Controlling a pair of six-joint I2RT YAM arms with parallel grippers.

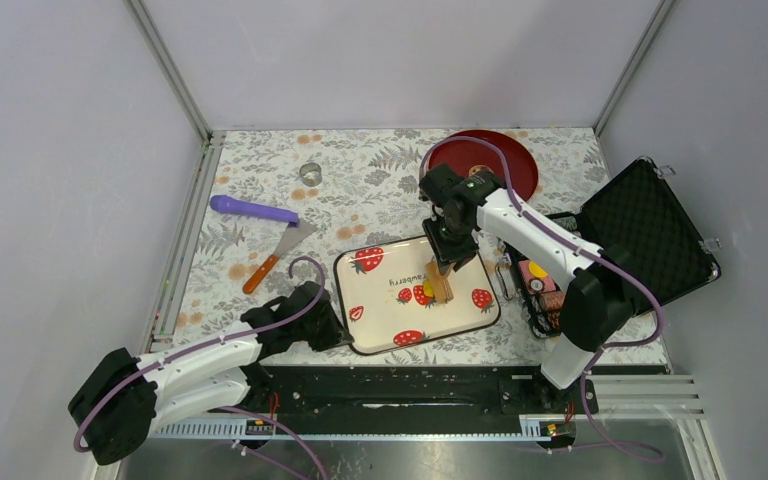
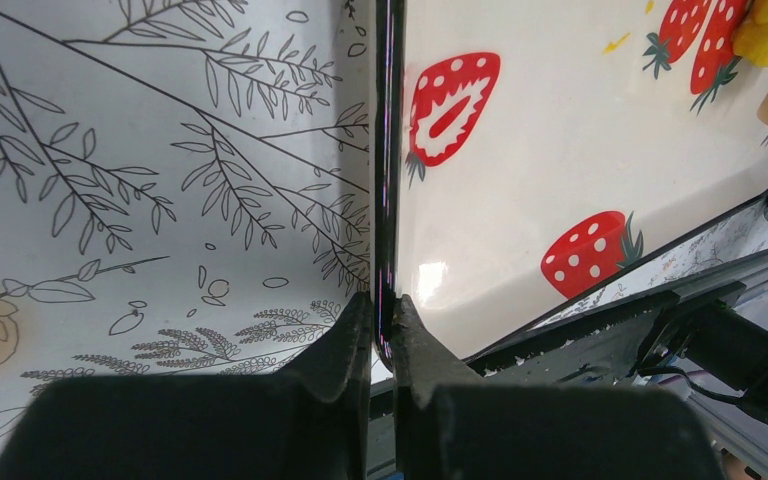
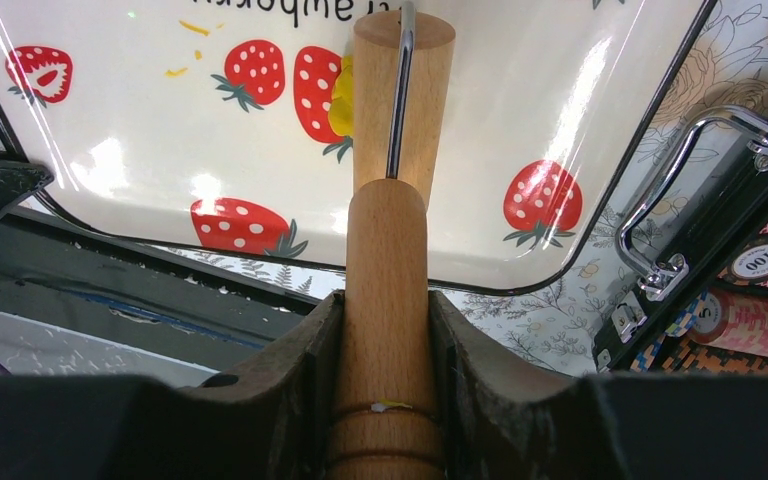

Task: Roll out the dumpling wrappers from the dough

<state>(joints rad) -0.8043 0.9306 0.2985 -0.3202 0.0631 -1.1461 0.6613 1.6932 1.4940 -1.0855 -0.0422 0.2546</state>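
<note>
A white strawberry-print tray [image 1: 385, 312] lies at the table's near middle. My left gripper [image 1: 334, 326] is shut on the tray's black rim [image 2: 384, 200] at its near-left edge, one finger either side [image 2: 383, 320]. My right gripper [image 1: 449, 254] is shut on the handle of a wooden roller [image 3: 387, 250]. The roller's head [image 3: 425, 90] rests on the yellow dough [image 3: 341, 100] by two printed strawberries in the tray's middle [image 1: 423, 294]. The roller hides most of the dough. Small yellow crumbs dot the tray. The dumpling wrappers are out of view.
A purple-handled tool [image 1: 252, 209], an orange-handled scraper [image 1: 278, 252] and a small metal cup [image 1: 310, 172] lie left of the tray. A red plate [image 1: 485, 160] sits at the back. An open black case [image 1: 650, 225] with poker chips [image 3: 760, 300] stands right.
</note>
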